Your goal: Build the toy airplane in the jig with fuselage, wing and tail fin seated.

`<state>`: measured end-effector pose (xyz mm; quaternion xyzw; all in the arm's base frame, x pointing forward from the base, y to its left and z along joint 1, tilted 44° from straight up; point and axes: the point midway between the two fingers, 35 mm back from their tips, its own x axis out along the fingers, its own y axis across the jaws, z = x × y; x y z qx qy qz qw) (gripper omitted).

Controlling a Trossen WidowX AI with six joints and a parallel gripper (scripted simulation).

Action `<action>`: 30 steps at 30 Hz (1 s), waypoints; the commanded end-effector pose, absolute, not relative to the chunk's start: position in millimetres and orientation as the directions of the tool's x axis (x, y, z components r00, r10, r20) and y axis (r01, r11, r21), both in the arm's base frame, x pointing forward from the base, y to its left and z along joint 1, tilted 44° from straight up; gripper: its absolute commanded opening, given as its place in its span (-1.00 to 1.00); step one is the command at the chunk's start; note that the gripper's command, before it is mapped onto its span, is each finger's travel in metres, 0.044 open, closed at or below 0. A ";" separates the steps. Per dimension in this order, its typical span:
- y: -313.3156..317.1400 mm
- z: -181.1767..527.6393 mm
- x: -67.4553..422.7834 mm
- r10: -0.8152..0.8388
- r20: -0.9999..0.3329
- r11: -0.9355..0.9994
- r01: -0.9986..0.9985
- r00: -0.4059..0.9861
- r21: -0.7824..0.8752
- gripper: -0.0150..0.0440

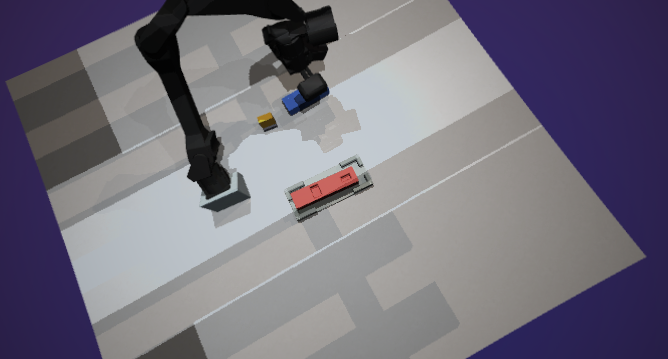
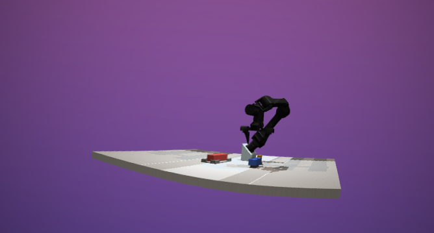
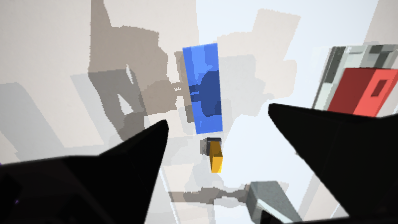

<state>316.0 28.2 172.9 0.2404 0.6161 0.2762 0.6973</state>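
The red fuselage [image 1: 325,188] [image 2: 217,156] [image 3: 360,92] lies flat in the grey jig cradle [image 1: 351,160] [image 3: 335,65], its two sockets facing up. The blue wing [image 1: 293,104] [image 2: 254,161] [image 3: 202,90] lies flat on the table behind the jig. The small yellow tail fin [image 1: 267,120] [image 2: 259,156] [image 3: 216,157] lies just beside the wing's end. My gripper [image 1: 310,89] [image 2: 247,139] [image 3: 216,116] is open wide and empty. It hangs well above the wing, fingers pointing down, and hides part of the wing in the top view.
The arm's grey base block [image 1: 225,195] [image 2: 247,151] [image 3: 270,200] stands left of the jig, near the tail fin. The table top ends in open edges on all sides.
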 end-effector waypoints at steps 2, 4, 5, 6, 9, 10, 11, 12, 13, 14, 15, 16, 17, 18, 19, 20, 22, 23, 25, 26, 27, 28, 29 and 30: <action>33.7 175.7 314.1 0.690 -0.719 0.724 -0.062 0.082 0.687 1.00; 40.2 168.8 315.4 0.690 -0.720 0.724 -0.063 0.082 0.687 1.00; 48.5 160.3 316.6 0.690 -0.719 0.724 -0.063 0.082 0.687 1.00; 56.9 151.9 317.3 0.690 -0.719 0.723 -0.063 0.082 0.687 1.00; 63.5 145.3 317.6 0.691 -0.718 0.723 -0.063 0.083 0.688 1.00; 63.5 145.3 317.6 0.691 -0.718 0.723 -0.063 0.083 0.688 1.00; 64.3 144.5 317.7 0.691 -0.718 0.723 -0.063 0.083 0.688 1.00; 66.8 141.9 318.1 0.691 -0.718 0.723 -0.063 0.083 0.688 1.00; 70.5 138.1 318.5 0.691 -0.718 0.722 -0.063 0.083 0.689 1.00; 73.0 135.6 318.7 0.692 -0.718 0.722 -0.063 0.083 0.689 1.00; 73.9 134.7 318.8 0.692 -0.717 0.722 -0.063 0.083 0.689 1.00; 73.9 134.7 318.8 0.692 -0.717 0.722 -0.063 0.083 0.689 1.00; 74.0 134.5 318.8 0.692 -0.718 0.722 -0.063 0.083 0.689 1.00; 74.6 133.9 319.0 0.692 -0.718 0.722 -0.063 0.083 0.689 1.00; 75.5 132.9 319.2 0.692 -0.718 0.722 -0.063 0.083 0.689 1.00; 76.6 131.7 319.4 0.691 -0.718 0.722 -0.063 0.083 0.689 1.00; 78.8 129.4 319.9 0.691 -0.718 0.722 -0.064 0.083 0.689 1.00; 80.0 128.2 320.1 0.691 -0.718 0.722 -0.064 0.083 0.689 1.00; 82.2 125.8 320.4 0.691 -0.718 0.722 -0.064 0.083 0.689 1.00; 83.3 124.7 320.6 0.691 -0.718 0.722 -0.064 0.083 0.689 1.00; 84.5 123.5 320.8 0.691 -0.718 0.722 -0.064 0.083 0.689 1.00; 85.6 122.3 321.0 0.691 -0.718 0.722 -0.064 0.083 0.689 1.00; 86.7 121.1 321.1 0.691 -0.718 0.722 -0.064 0.083 0.689 1.00; 87.9 120.0 321.2 0.692 -0.718 0.722 -0.064 0.083 0.689 1.00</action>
